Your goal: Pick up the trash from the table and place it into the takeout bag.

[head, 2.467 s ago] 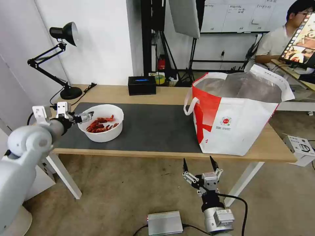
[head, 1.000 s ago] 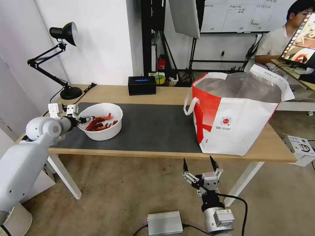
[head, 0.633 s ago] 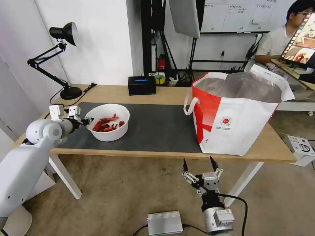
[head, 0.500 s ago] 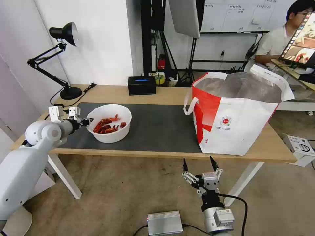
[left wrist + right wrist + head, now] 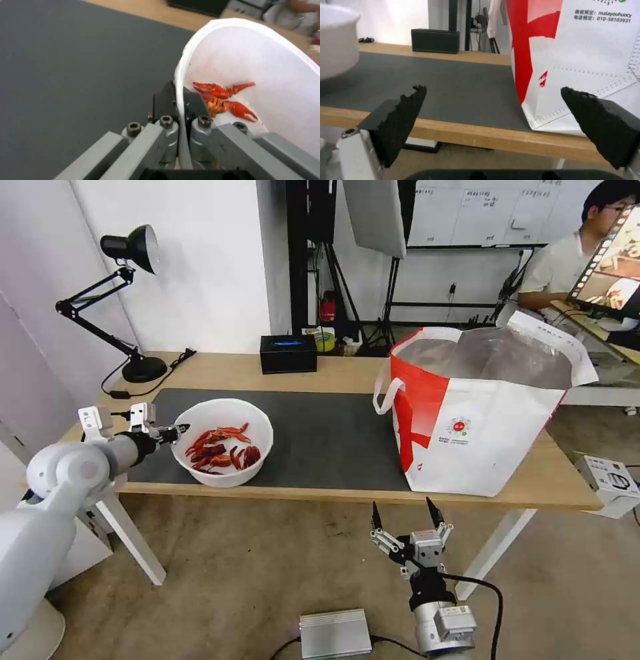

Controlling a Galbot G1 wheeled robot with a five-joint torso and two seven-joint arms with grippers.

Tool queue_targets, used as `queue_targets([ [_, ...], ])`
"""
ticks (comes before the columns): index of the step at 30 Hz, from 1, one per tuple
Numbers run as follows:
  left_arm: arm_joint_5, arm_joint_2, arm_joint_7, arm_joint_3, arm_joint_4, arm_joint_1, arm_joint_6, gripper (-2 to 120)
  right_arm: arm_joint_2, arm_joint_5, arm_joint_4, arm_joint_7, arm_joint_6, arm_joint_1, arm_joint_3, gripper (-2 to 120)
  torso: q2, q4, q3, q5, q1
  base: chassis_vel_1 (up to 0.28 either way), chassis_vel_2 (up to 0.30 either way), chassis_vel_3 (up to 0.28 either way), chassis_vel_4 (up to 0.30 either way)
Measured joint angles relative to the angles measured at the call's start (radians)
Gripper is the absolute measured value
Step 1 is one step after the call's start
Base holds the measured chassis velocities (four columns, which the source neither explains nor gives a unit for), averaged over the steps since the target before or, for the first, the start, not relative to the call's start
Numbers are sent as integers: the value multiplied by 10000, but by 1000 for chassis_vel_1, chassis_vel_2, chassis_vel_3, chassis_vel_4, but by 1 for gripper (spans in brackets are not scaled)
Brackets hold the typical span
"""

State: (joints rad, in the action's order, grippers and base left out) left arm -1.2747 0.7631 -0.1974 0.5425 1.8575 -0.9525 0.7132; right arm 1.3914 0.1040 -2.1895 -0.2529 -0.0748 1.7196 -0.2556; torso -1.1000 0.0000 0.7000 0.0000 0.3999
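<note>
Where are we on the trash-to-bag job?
Done: nothing can be seen inside the takeout bag. In hand: left tool is shut on the rim of the white bowl of crayfish shells, at the mat's front-left. Right tool hangs open in front of the table. Left: carry the bowl to the bag.

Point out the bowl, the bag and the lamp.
bowl (image 5: 260, 441): head view, right side of its white rim.
bag (image 5: 507, 437): head view, white front panel.
lamp (image 5: 144, 369): head view, round black base.
</note>
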Motion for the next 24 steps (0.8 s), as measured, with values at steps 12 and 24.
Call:
queue_targets([
  [12, -980, 251, -523, 435, 2653, -1075, -3, 0, 0, 0, 0, 0, 0, 0, 0, 100, -1, -1, 0, 1, 0, 0, 0, 0, 0],
  [24, -1739, 422, -945, -1067, 3893, 186, -374, 0, 0, 0, 0, 0, 0, 0, 0, 100, -1, 0, 1, 1, 0, 0, 0, 0, 0],
])
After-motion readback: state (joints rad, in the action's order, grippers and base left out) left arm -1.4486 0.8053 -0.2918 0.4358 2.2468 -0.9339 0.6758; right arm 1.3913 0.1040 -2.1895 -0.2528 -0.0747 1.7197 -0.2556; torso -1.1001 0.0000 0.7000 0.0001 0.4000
